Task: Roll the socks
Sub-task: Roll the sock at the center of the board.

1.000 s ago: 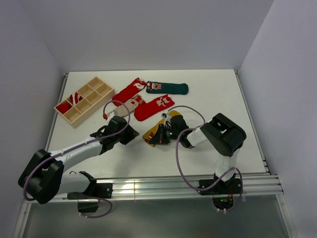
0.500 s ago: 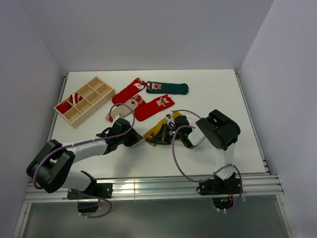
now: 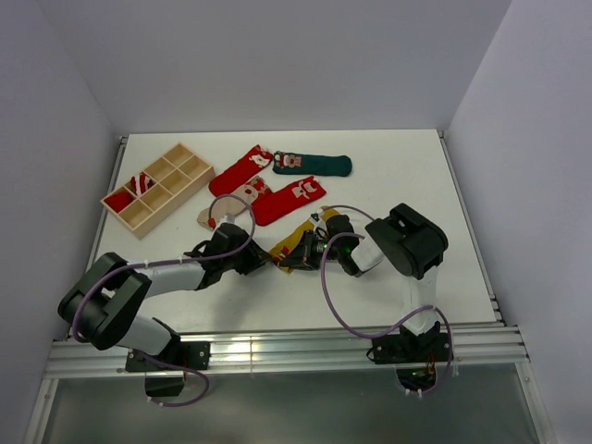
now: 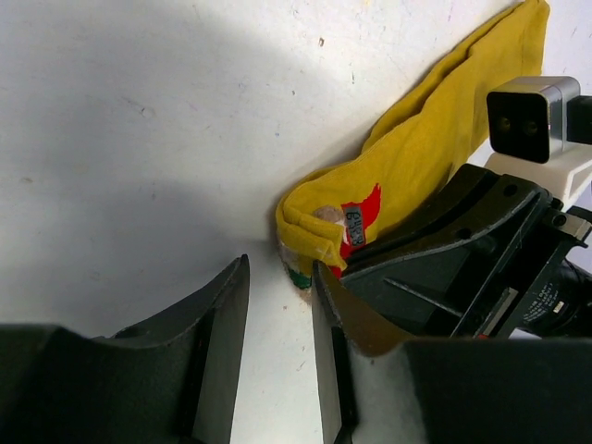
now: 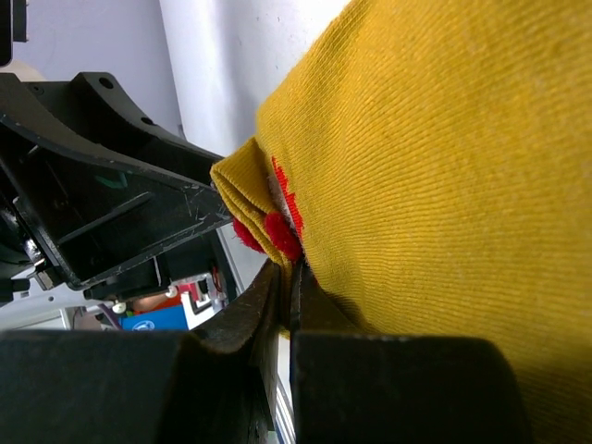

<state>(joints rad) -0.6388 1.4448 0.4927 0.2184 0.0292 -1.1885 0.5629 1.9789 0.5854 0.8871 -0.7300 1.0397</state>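
Nearest you, the left gripper (image 4: 279,270) lies low on the table (image 4: 139,120), its jaws parted around nothing and its tips just short of the folded end of the mustard sock (image 4: 416,148). The right gripper (image 5: 289,277) is clamped on that sock at mid-table. Beyond lie the beige sock (image 3: 231,202), two red socks (image 3: 287,199), the dark green sock (image 3: 319,165), and at left the wooden tray (image 3: 177,204).
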